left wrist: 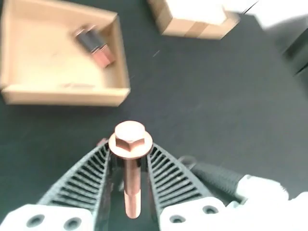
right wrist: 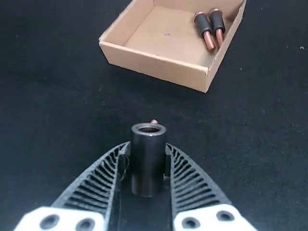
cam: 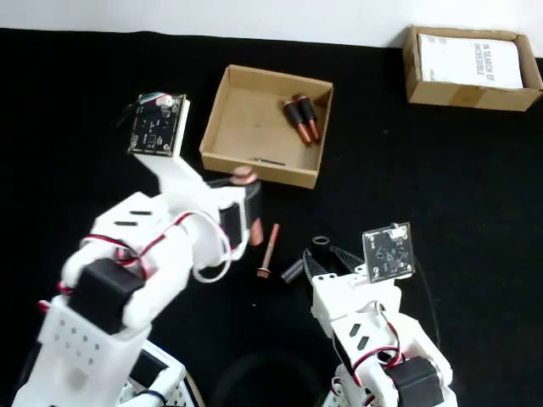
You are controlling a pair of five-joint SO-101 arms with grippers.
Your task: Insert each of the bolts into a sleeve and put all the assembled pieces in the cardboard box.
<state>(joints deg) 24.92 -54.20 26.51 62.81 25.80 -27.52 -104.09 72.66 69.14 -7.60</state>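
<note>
Assembly step: the left gripper (left wrist: 130, 148) clamps a copper bolt (left wrist: 130, 140) head-up before the cardboard box (cam: 280, 174), the right gripper (right wrist: 148, 148) clasps a black sleeve (right wrist: 148, 166) nearby; next, the bolt likely needs aligning over the sleeve's bore.

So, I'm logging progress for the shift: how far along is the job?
Done: two assembled pieces lie in the cardboard box. In hand: the left hand holds a bolt, the right hand a sleeve, not yet joined. Left: joining and boxing them, then a loose bolt and what looks like another sleeve on the table.
</note>
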